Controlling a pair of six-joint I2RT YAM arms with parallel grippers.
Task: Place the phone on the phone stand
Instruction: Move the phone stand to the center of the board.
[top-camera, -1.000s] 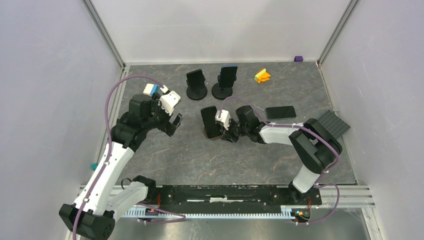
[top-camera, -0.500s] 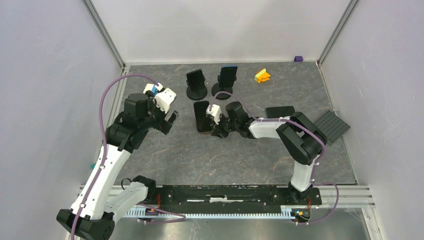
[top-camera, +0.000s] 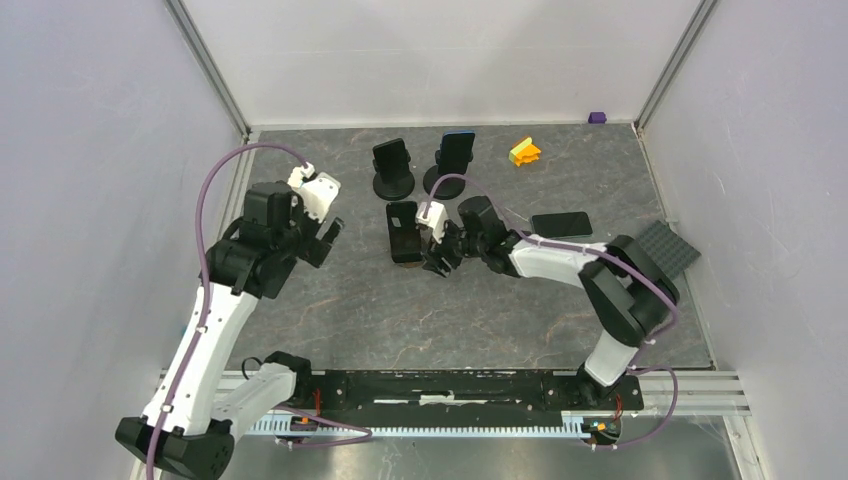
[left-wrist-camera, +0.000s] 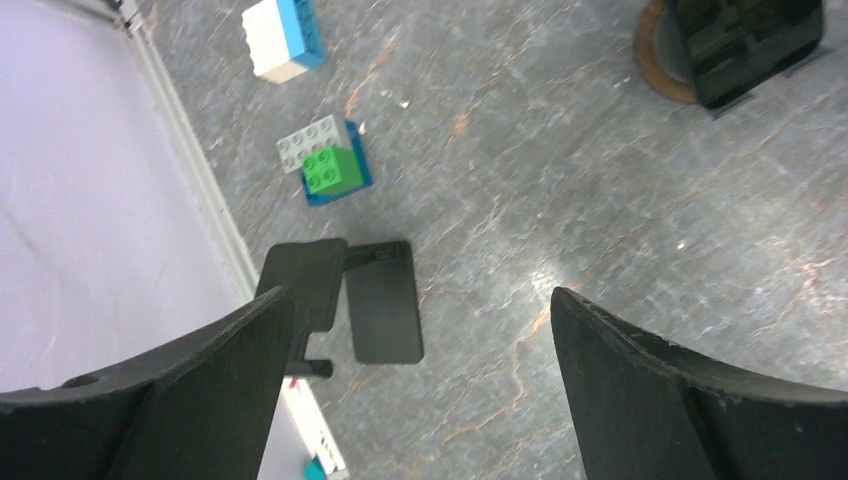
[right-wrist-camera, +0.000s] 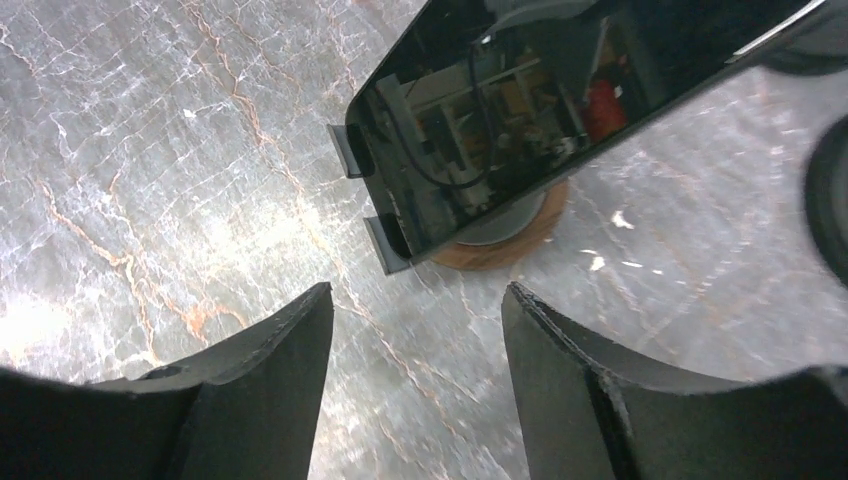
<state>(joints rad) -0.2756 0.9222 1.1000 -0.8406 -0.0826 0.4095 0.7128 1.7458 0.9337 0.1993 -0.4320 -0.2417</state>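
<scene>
The right gripper (top-camera: 437, 250) sat just beside the phone (top-camera: 402, 230). Its fingers (right-wrist-camera: 270, 380) were partly spread and gripped nothing; in the wrist view only the bare table (right-wrist-camera: 150, 150) showed between them. The phone leaned tilted on the stand (right-wrist-camera: 505, 238), lower edge caught in the stand's lip, apart from both fingers. The left gripper (top-camera: 325, 232) hung near the left wall, its fingers (left-wrist-camera: 200, 390) spread wide, holding and touching nothing.

Phone (right-wrist-camera: 520, 120): glossy reflective glass face; phone stand (right-wrist-camera: 515, 240): wood-look brown base rim; tabletop (right-wrist-camera: 130, 180): grey marbled, slight sheen
</scene>
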